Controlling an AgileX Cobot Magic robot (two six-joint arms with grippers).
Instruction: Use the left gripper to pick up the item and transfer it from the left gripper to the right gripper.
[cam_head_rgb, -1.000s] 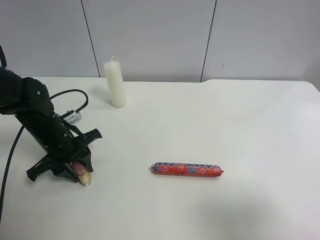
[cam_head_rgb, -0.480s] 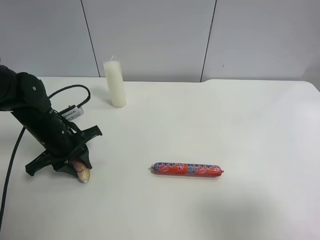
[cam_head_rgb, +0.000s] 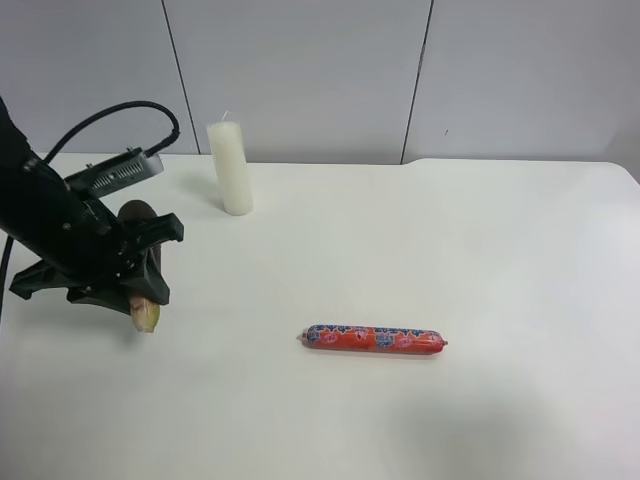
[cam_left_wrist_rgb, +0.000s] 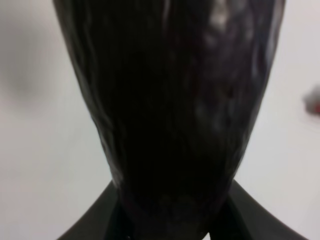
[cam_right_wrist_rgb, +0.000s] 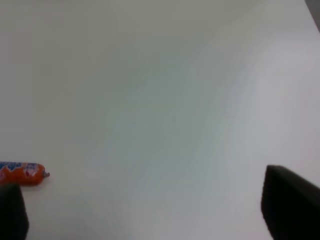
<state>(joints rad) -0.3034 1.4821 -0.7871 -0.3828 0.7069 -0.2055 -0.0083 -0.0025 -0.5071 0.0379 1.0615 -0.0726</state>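
Eggplant clamped in left jaws, handover not yet made

Grip first: the left gripper (cam_head_rgb: 140, 295), on the arm at the exterior high view's left, has its jaws closed on the toy eggplant (cam_head_rgb: 146, 316). The eggplant sits nearly upright between them. Its pale tip points down and its dark purple end pokes out above. It hangs in front of the candle (cam_head_rgb: 231, 168), off toward that view's left edge. The tip looks clear of the bench (cam_head_rgb: 450, 250), though the gap is hard to judge. In the left wrist view the dark, glossy purple skin (cam_left_wrist_rgb: 170, 100) fills almost everything.

The right gripper (cam_right_wrist_rgb: 145, 210) has its jaws spread wide with nothing between them. It looks down on bare bench, with one end of the sausage (cam_right_wrist_rgb: 22, 172) at the margin.

The eggplant is probably light, and its shiny skin may be slippery. It tapers, so a pinch near the narrow tip could squeeze it out. The thicker purple end above the left jaws looks the safer place for the right jaws to take hold.

Room is generous. The sausage (cam_head_rgb: 375, 339) lies well apart from the candle, nearer the front of the bench. The wide stretch beyond the candle toward the view's right is bare. The candle itself is the only upright thing near the carrying path, and the bench edges are far from it.
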